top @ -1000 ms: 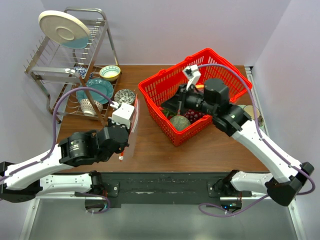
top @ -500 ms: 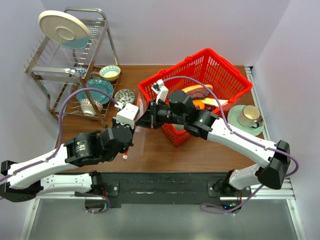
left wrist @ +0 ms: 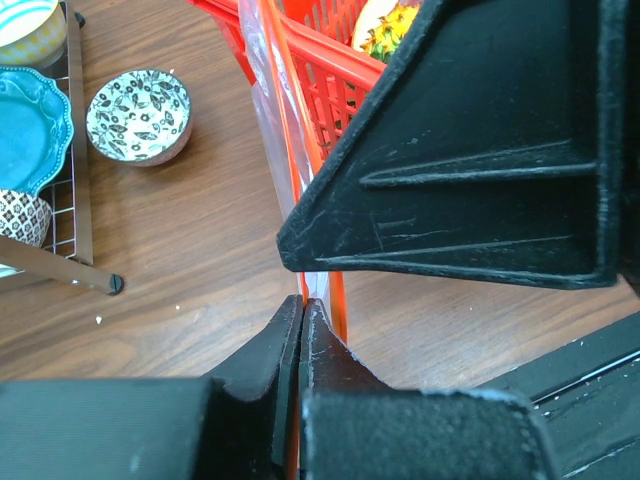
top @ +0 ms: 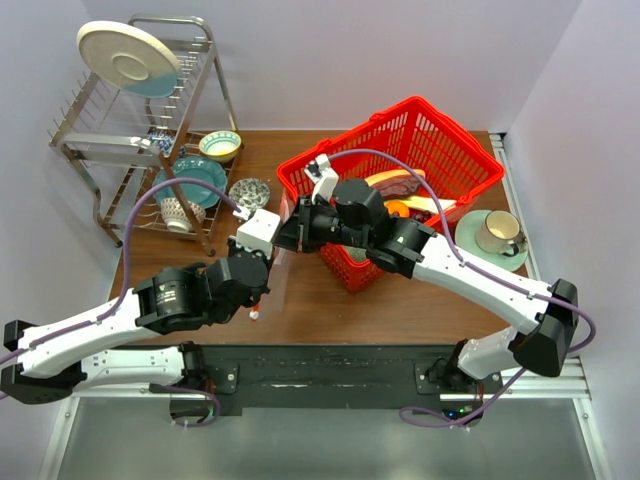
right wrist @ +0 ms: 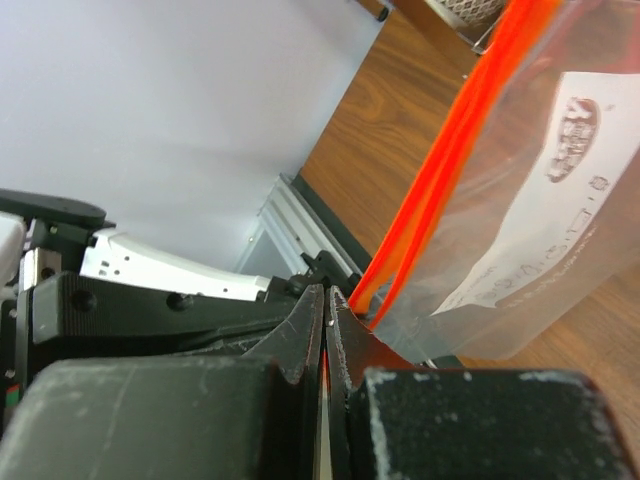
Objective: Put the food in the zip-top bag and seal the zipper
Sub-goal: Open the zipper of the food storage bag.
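Observation:
The clear zip-top bag (right wrist: 540, 230) with its white label hangs on edge between both grippers, left of the red basket (top: 450, 150). Its red-orange zipper (left wrist: 290, 150) runs up from my left gripper (left wrist: 302, 300), which is shut on the mouth edge. My right gripper (right wrist: 326, 292) is shut on the same zipper strip (right wrist: 470, 130), right next to the left one (top: 280, 238). In the top view the right gripper (top: 297, 224) meets the bag's edge (top: 279, 215). A yellow-orange piece that looks like the pineapple (left wrist: 385, 25) lies in the basket. The grape bunch is hidden.
The basket also holds a pink-red slice (top: 395, 181) and a white-green stalk (top: 437, 206). A dish rack (top: 140, 130) with a plate, bowls (top: 249, 192) and a teal dish stands at back left. A cup on a saucer (top: 492, 234) sits at right.
My right arm has swung left from over the basket to the bag's mouth and is shut on the zipper beside the left gripper. The left arm has shifted slightly right, still holding the bag.

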You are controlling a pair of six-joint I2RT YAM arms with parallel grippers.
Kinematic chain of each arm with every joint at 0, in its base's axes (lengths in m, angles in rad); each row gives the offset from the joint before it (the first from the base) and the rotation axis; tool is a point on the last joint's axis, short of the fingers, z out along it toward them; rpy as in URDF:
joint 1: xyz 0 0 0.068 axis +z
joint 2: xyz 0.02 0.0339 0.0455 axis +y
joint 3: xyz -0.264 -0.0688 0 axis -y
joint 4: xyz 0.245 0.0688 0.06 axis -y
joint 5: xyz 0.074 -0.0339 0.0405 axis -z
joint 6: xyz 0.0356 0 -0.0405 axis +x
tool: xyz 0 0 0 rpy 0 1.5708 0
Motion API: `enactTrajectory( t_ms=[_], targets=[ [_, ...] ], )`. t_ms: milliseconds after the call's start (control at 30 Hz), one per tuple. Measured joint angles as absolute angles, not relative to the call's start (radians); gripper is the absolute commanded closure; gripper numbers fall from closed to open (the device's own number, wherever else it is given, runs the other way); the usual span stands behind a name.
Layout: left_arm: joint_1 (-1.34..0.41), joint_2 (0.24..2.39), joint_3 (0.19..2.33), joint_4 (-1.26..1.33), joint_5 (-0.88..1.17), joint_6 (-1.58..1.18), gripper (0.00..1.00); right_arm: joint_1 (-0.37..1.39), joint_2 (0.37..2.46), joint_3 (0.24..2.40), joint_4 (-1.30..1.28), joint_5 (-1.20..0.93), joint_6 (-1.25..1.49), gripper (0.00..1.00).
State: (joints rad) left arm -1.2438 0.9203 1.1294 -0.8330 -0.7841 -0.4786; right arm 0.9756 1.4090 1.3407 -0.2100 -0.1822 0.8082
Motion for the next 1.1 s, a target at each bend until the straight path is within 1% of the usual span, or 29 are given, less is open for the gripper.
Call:
enactTrajectory(
  t_ms=[500, 667, 933, 1100],
  targets=[
    [-1.244, 0.912, 1.131, -0.843, -0.793, -0.479, 1.0, 0.978, 1.416, 1.333, -0.303, -0.03, 0.803, 1.0],
    [-1.244, 0.9, 1.14, -0.855, -0.797, -0.466, 1.0, 0.985, 1.456, 1.333, -0.307, 0.012, 0.804, 1.0],
    [-1.244, 0.953, 1.222, -0.902, -0.799, -0.434, 1.0, 1.073, 1.606, 1.272, -0.223, 0.046, 0.872, 1.0],
    [-1.244, 0.948, 1.182, -0.895, -0.791, -0.439, 1.0, 1.108, 1.589, 1.215, -0.174, 0.092, 0.911, 1.0]
  ],
)
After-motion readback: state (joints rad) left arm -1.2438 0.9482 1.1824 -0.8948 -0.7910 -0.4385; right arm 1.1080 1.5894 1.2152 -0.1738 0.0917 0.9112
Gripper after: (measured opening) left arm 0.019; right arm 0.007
